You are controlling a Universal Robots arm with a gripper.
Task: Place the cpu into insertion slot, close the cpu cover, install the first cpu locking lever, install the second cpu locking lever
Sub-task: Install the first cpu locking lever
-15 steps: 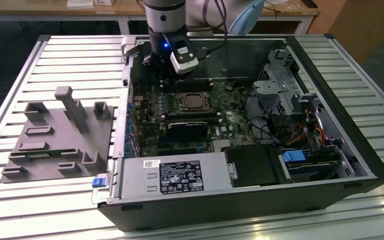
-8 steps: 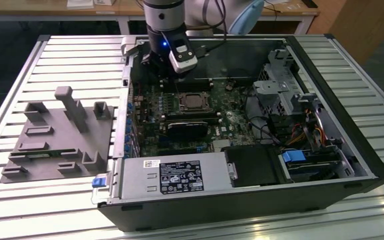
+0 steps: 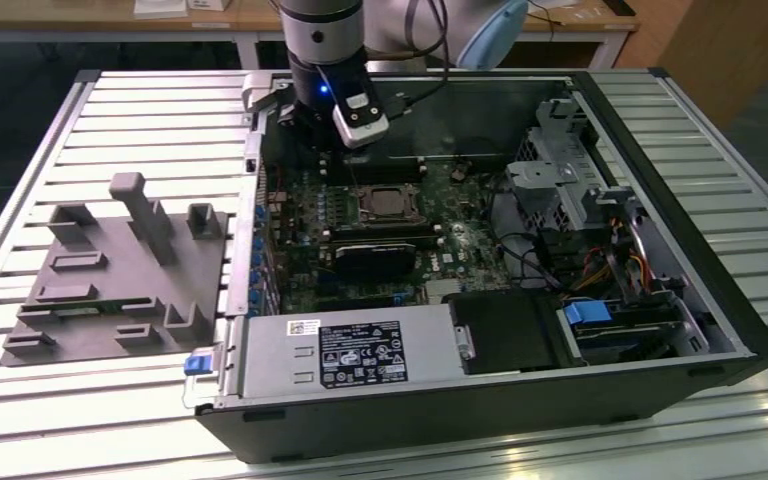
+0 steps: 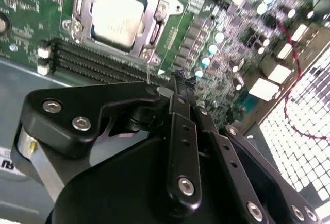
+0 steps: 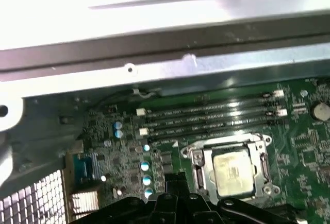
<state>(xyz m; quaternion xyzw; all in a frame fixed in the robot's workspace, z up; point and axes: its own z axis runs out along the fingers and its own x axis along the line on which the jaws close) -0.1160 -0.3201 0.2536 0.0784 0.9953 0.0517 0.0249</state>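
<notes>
With the cpu (image 4: 117, 14) seated in the slot (image 4: 146, 28) and the cover (image 4: 82, 2) seemingly down around it, the lever steps look in hand; the gripper (image 4: 179, 78), closed on nothing, hovers near the memory slots (image 4: 93, 62), and latching calls for a fine press right beside that slot.
</notes>
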